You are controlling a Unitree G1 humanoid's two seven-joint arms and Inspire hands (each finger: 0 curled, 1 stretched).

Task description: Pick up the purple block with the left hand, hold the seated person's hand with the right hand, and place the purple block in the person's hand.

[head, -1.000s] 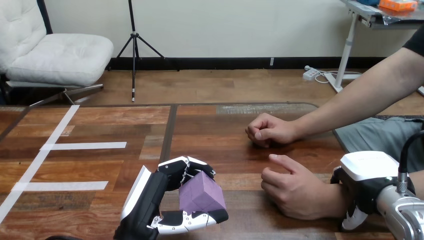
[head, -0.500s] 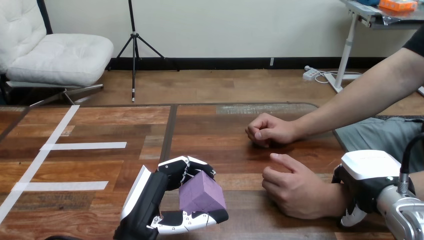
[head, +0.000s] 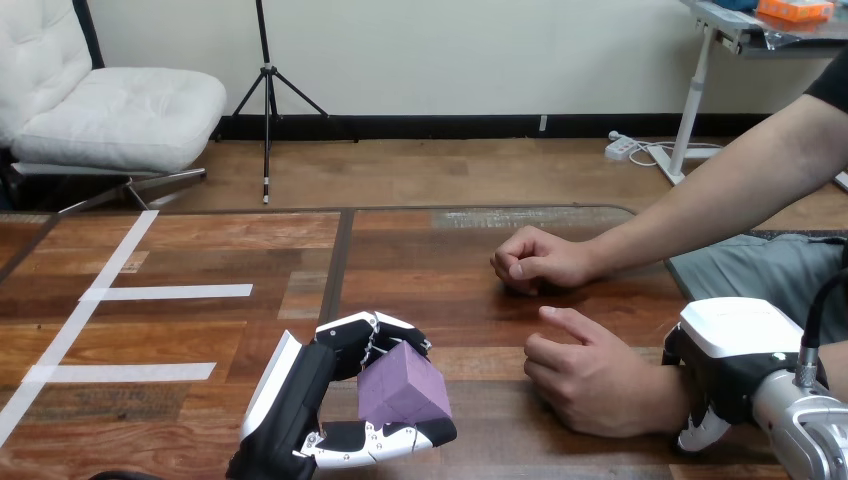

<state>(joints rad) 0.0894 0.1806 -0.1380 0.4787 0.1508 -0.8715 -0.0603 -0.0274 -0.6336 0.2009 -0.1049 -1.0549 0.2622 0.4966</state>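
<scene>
Head view: left robot hand (head: 300, 400) grips purple block (head: 402, 385) lower centre; right robot hand (head: 735, 355) at person's hand (head: 590, 385), grip unclear; next, carry block over.

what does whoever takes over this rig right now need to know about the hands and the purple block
Left hand: shut on the purple cube-shaped block, thumb and fingers round it, near the front edge of the brown wooden table.
Right hand: against the wrist of the person's nearer hand; whether it grips cannot be told.
That hand rests knuckles up, loosely curled, right of the block and apart from it.
Done: block grasped.
Left: confirm the right hand's hold, get the palm turned up, place the block in it.
</scene>
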